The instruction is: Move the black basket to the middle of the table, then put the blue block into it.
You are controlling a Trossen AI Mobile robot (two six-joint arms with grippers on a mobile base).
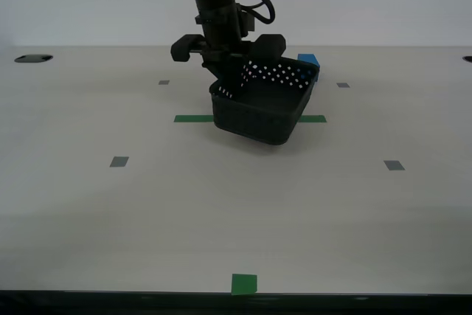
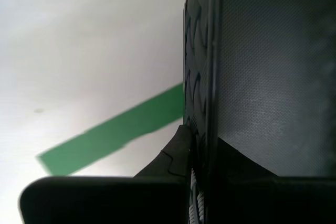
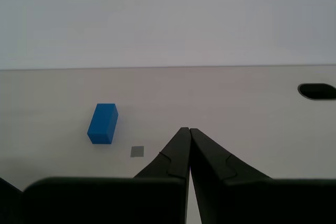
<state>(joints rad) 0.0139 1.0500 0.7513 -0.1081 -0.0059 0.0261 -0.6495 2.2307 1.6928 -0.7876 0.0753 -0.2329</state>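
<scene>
The black basket (image 1: pixel 262 112) sits near the middle of the table (image 1: pixel 221 212), across the green tape strip (image 1: pixel 193 118), and looks slightly tilted. My second gripper (image 1: pixel 227 82) comes down from above and is shut on the basket's wall on the exterior view's left. In the second wrist view the basket wall (image 2: pixel 262 77) fills the frame between the jaws of my second gripper (image 2: pixel 199 150). The blue block (image 1: pixel 308 59) lies on the table just behind the basket's far corner. In the first wrist view the block (image 3: pixel 103 123) lies ahead of my first gripper (image 3: pixel 188 129), which is shut and empty.
A green square (image 1: pixel 244 283) marks the near table edge. Small grey squares (image 1: pixel 119 161) (image 1: pixel 394 165) dot the top, and one (image 3: pixel 137 151) lies beside the block. Dark cut-outs (image 1: pixel 33 58) (image 3: pixel 317 91) sit near the far edge. The green tape (image 2: pixel 115 135) runs under the basket.
</scene>
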